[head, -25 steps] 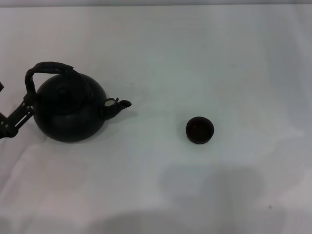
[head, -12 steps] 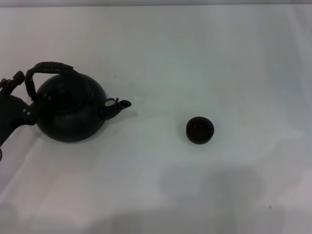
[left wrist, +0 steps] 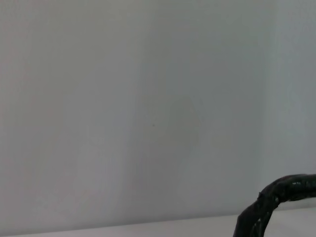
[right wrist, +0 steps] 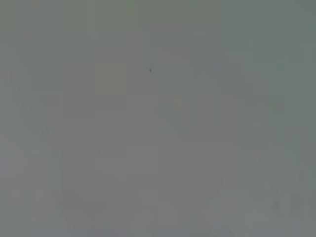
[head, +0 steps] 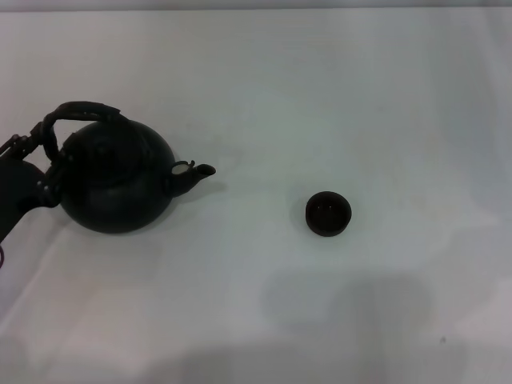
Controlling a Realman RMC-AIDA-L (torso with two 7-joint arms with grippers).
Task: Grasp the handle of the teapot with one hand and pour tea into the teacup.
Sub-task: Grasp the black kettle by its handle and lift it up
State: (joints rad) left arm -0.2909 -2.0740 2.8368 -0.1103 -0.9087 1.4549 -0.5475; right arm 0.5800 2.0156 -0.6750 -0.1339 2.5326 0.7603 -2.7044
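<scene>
Since the frame half a second earlier, the left gripper's upper finger had shifted slightly downward and in toward the rear end of the handle [head: 80,110]; teapot and cup had not moved. Compared with one second earlier, the gripper had moved sideways and slightly down, close to the handle's rear foot.

Head view: the teapot [head: 116,180] stood upright on the white desk [head: 320,96] at about 9 o'clock in the field, spout [head: 196,174] pointing toward 3 o'clock. The teacup [head: 328,214] sat upright, well apart from the pot, slightly right of centre and along the line of the spout. Bare desk lay between spout and cup; nothing stood in the way there. A soft shadow fell on the desk at 6 o'clock from the cup.

Left gripper: dark, entering from the 9 o'clock edge, its tip at or against the rear end of the handle, where it meets the pot. Dark on dark; could not tell how far apart the fingers were, nor whether they clasped the handle.

Left wrist view: a short piece of the rough dark handle [left wrist: 276,197] against pale background; own fingers not shown.

Right wrist view: plain grey surface only. Right gripper not seen in any view.
</scene>
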